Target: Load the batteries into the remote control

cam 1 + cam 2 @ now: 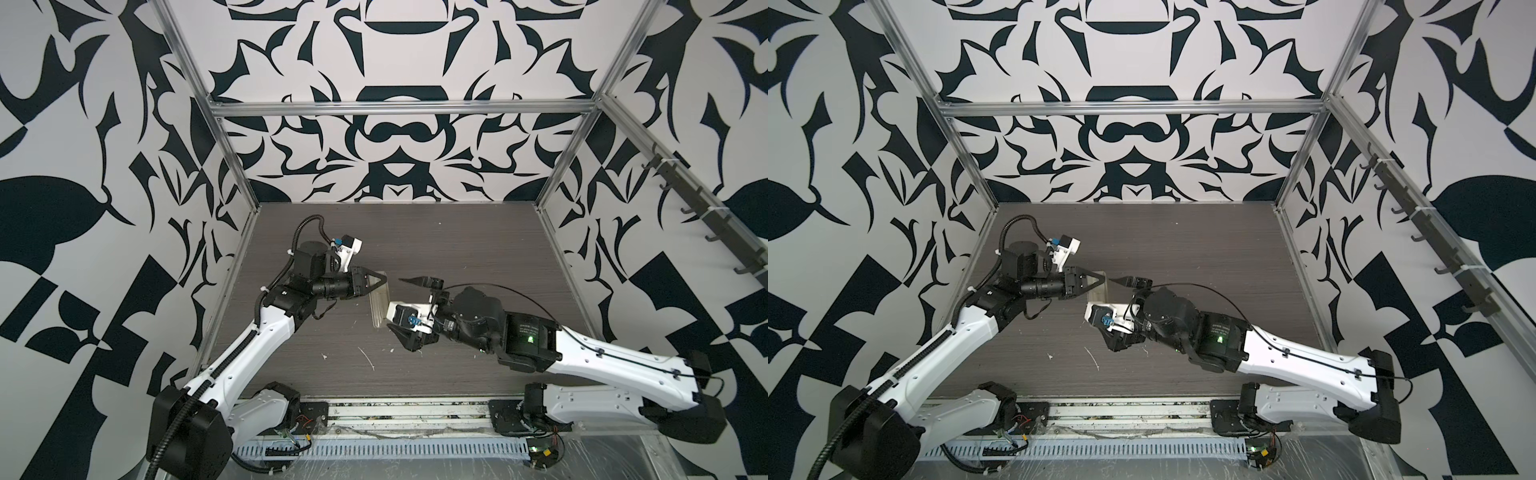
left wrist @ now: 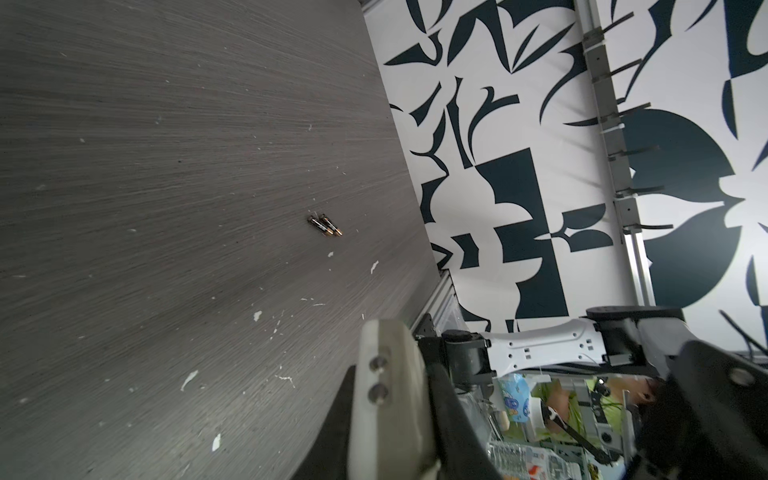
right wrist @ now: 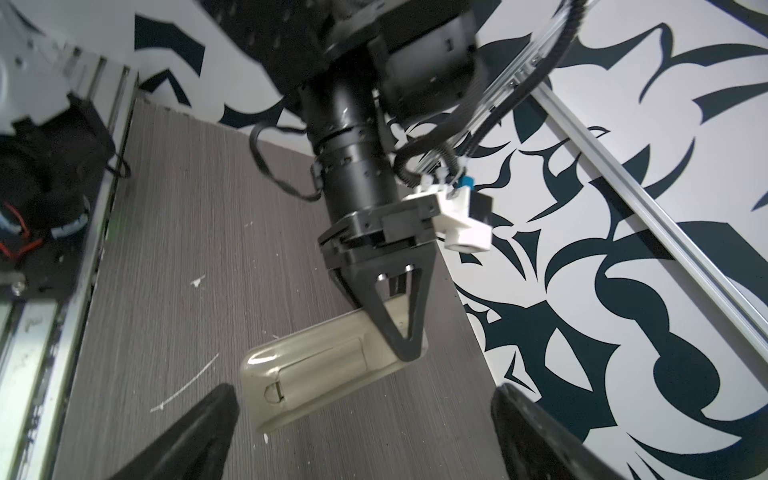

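Right wrist view showing the left gripper squeezing shut on one end of the remote, holding it over the table with its back and closed lid facing out. Hovering near it, the right gripper, fingers spread wide open, holding nothing. Left wrist view showing two batteries lying side by side on the table.

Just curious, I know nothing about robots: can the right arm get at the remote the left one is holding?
Probably yes. The left fingers clamp only one end of the remote control; its other end is bare, and the open right fingers face it with nothing between.
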You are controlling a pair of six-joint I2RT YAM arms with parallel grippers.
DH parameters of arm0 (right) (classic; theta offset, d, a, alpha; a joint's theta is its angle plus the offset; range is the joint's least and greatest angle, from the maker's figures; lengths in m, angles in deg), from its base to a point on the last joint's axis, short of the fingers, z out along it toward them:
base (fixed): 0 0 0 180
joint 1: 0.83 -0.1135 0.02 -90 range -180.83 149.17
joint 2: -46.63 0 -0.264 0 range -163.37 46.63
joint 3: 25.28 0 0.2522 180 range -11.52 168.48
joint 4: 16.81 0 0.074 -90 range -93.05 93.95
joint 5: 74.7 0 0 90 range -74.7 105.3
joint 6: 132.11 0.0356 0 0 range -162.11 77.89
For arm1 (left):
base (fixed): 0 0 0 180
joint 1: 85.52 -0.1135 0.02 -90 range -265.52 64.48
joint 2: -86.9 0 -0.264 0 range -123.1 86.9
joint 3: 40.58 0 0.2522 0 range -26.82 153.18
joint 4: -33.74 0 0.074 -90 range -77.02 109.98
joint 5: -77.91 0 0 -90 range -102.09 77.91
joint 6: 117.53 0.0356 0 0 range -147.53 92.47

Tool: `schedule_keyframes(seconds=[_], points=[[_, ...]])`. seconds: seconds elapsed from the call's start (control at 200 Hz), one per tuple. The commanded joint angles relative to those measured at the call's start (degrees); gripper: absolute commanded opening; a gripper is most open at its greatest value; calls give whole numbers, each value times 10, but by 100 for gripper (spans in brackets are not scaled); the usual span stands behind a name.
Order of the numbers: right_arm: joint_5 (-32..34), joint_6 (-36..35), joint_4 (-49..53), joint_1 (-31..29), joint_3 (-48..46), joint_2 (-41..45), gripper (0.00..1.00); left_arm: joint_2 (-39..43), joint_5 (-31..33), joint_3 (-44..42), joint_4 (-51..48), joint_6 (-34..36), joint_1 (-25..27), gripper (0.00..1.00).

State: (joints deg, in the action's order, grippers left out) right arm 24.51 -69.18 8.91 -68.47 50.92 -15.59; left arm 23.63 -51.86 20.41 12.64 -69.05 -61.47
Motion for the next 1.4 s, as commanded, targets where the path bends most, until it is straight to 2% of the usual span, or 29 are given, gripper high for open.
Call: schedule_keyframes(seconds=[0.0, 0.19, 0.49, 0.91, 1.035, 1.395], points=[[-45, 152, 28, 62, 65, -8, 98, 18, 54, 20, -18, 14, -2, 0], [-198, 306, 50, 199, 94, -29, 97, 24, 125, 41, -57, 31, -2, 0], [-329, 402, 77, 275, 113, -105, 96, 14, 225, 72, -111, 43, -2, 0], [-436, 473, 38, 290, 97, -185, 93, -5, 298, 93, -167, 32, -2, 0], [-444, 483, 42, 290, 96, -208, 92, -17, 313, 103, -185, 27, -2, 0], [-449, 537, -43, 289, 40, -222, 90, -45, 330, 116, -210, 21, -2, 0]])
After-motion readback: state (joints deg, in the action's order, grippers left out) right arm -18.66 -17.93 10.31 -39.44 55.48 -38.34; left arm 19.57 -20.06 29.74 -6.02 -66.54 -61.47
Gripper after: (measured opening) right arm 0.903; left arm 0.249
